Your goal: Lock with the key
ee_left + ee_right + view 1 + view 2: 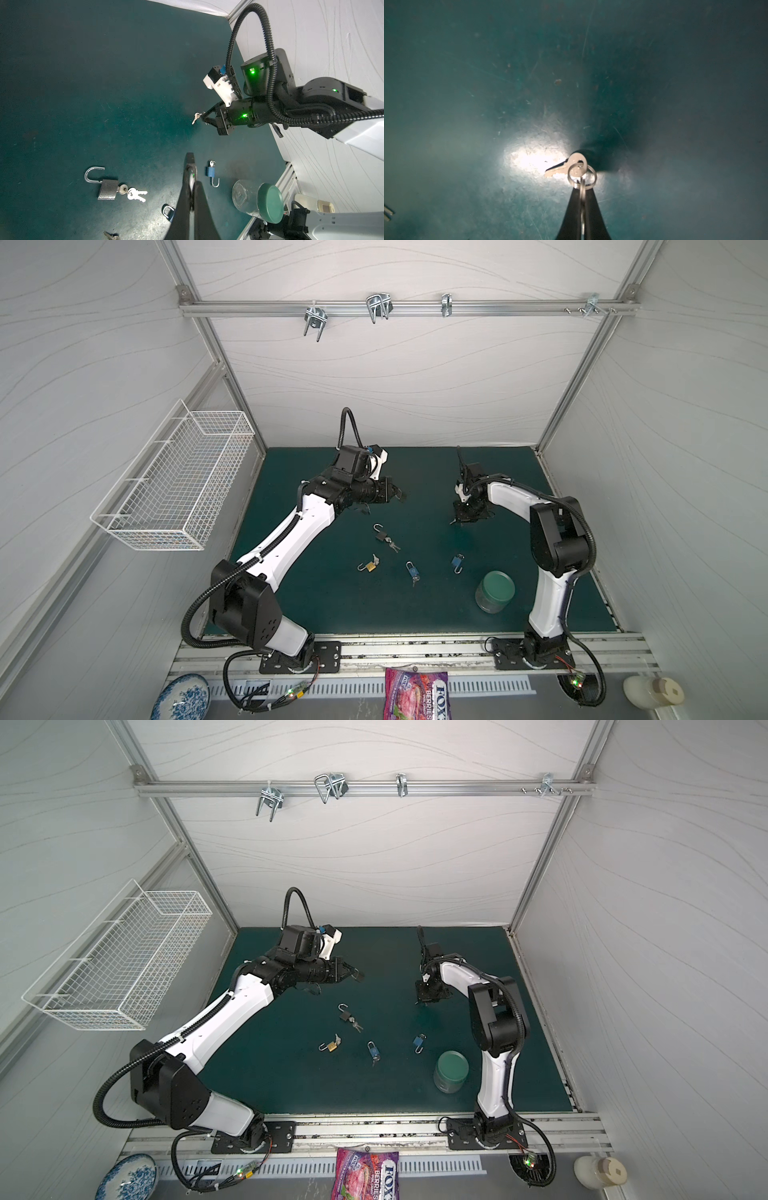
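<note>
Key [560, 166] and key ring [582, 176] hang from the right pincer [581, 186]. Its jaws are clamped on the ring above the green surface [467, 83], far and right of centre. Held that way the blade dangles loose, so it probably needs a regrip before insertion. The left pincer [192, 172] hovers closed farther left; I cannot tell if it holds anything. Nearer lie the grey padlock [380, 536], brass padlock [370, 567] and right blue padlock [457, 562], shackles open, presumably waiting to be locked.
</note>
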Robot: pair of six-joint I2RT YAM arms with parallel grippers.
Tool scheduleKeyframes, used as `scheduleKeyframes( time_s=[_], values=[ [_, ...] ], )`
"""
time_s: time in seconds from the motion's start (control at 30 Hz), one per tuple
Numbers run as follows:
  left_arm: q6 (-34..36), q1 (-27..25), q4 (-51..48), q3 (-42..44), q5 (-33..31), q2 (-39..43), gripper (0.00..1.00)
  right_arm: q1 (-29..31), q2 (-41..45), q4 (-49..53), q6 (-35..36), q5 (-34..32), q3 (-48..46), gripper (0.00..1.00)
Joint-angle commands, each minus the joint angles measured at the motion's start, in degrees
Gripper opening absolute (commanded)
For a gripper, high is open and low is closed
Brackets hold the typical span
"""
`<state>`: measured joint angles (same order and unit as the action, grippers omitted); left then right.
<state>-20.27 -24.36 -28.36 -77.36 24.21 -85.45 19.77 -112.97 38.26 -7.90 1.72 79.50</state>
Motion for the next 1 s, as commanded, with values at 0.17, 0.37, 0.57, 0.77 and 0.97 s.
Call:
scheduleKeyframes(
  time_s=[0.17, 0.37, 0.57, 0.77, 0.97],
  values=[
    [-5.0, 3.2, 8.0, -0.6, 9.9, -0.8, 0.00, 0.0, 7.0, 2.3, 0.1, -4.7, -0.8, 0.50],
    [-7.9, 5.6, 12.3, -0.3, 18.0, -0.7, 0.00, 1.9, 25.5, -7.8, 1.2, -4.7, -10.8, 0.67],
    [-9.3, 5.6, 16.6, -0.2, 25.2, 0.6, 0.00, 6.8, 43.1, -21.8, 10.6, 4.1, -19.7, 0.98],
    [-10.2, 3.8, 19.8, 0.0, 29.9, 1.3, 0.00, 10.7, 49.9, -18.0, 23.6, 18.1, -17.5, 0.99],
    [-6.0, -0.5, 16.2, -1.0, 30.3, 1.6, 0.00, 18.5, 51.7, -17.4, 36.3, 9.5, -17.0, 0.99]
  ],
)
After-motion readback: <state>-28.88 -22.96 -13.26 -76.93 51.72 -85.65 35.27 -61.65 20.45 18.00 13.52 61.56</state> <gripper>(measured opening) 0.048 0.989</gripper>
